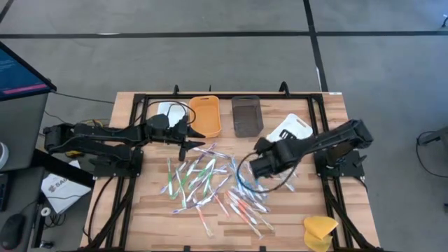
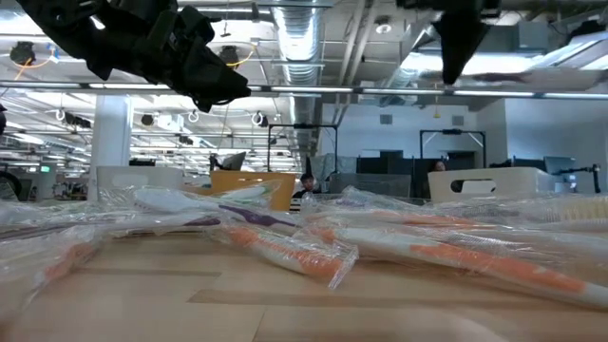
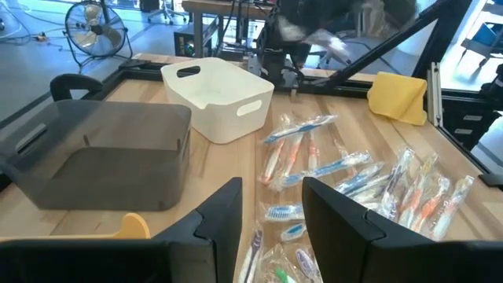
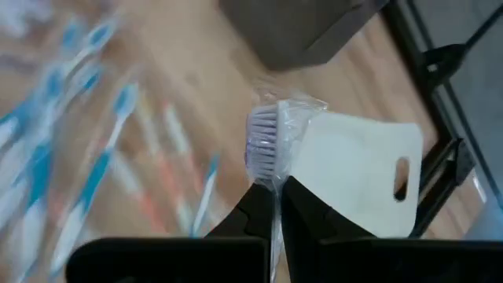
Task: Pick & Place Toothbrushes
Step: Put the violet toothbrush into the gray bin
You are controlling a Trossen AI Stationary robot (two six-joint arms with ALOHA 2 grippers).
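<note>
So the right gripper (image 4: 277, 206) has its fingers pinched tight on one wrapped toothbrush (image 4: 267, 141), bristle head sticking straight out past the fingertips, so the brush's long axis runs in line with the fingers rather than across them. The white tray (image 1: 292, 129) is my landmark here: in the high view the right gripper (image 1: 257, 166) hangs just on the pile side of it, and in the right wrist view that tray (image 4: 354, 177) sits right behind the brush head, so I'd guess the drop only needs a short carry toward the tray, and this arm is way nearer to it than the other one. The rest of the toothbrushes (image 1: 210, 182) lie scattered in crinkly clear wrappers across the middle of the wooden table (image 1: 147, 203), further from the white tray, pointing every which way. The left gripper (image 1: 187, 131) hovers well away from the white tray, past the brown tray (image 1: 246, 115) and beside the orange tray (image 1: 206, 116), fingers partly apart with nothing between them. A yellow lump (image 1: 319, 231) sits at the table's near corner. Beyond it all is an open office with ceiling ducts, and someone is visible far back behind desks.
</note>
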